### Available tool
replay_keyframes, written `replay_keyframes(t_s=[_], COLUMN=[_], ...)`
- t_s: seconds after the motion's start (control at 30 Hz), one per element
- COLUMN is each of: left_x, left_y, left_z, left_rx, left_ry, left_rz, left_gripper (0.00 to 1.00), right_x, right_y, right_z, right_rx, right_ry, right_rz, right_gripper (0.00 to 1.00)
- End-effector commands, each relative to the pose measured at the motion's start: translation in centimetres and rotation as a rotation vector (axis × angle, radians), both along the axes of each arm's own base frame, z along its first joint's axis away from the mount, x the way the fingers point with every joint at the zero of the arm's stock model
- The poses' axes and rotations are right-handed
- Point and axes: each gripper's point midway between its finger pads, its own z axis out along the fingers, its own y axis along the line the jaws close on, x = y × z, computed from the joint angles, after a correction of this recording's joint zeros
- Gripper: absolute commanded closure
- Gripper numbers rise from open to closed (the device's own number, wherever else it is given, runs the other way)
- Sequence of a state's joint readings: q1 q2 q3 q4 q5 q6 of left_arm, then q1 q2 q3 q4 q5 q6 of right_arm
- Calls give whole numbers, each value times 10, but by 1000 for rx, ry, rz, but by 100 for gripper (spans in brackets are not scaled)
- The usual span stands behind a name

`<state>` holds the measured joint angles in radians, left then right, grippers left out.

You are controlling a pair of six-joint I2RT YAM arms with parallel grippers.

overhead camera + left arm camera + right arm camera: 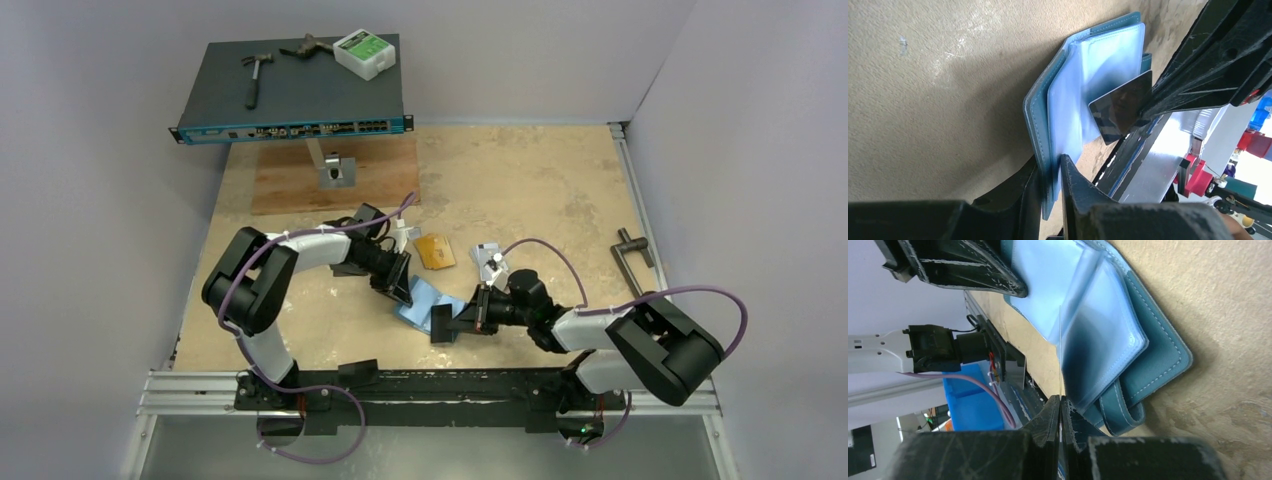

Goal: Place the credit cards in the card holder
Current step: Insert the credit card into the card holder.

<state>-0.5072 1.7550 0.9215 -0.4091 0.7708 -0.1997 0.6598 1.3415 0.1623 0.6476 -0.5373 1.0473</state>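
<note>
The teal card holder (422, 306) lies open mid-table, its pale glossy pockets (1108, 55) fanned up. My left gripper (1050, 167) is shut on the card holder's edge, pinching the cover and one pocket leaf. My right gripper (1060, 400) is shut on a credit card (1122, 112), a dark glossy one seen edge-on as a thin line (1060, 350), with its far corner at the pockets (1103, 335). Some orange-gold credit cards (435, 250) and some silver-grey ones (488, 254) lie flat just beyond the holder.
A dark network switch (295, 95) sits raised at the back left with a hammer (256, 75) and a white box (364, 52) on it, above a wooden board (290, 185). A dark metal handle (632, 255) lies at the right edge.
</note>
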Motion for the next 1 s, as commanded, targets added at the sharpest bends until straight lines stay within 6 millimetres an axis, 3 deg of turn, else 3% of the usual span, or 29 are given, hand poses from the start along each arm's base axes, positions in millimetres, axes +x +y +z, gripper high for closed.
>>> replay_keyframes(t_s=[0.0, 0.2, 0.57, 0.97], left_x=[-3, -3, 15, 21], left_y=[1, -3, 3, 10], left_z=[-2, 7, 20, 10], left_rx=[22, -17, -50, -12], left_ry=[1, -3, -25, -30], left_rz=[3, 5, 65, 64], left_gripper=[80, 62, 62, 67], right_x=[8, 10, 10, 14], right_y=[4, 4, 4, 5], right_z=[13, 6, 1, -1], right_rx=[45, 37, 40, 42], right_ry=[-60, -38, -23, -23], right_rz=[2, -1, 10, 7], right_gripper=[100, 100, 100, 100])
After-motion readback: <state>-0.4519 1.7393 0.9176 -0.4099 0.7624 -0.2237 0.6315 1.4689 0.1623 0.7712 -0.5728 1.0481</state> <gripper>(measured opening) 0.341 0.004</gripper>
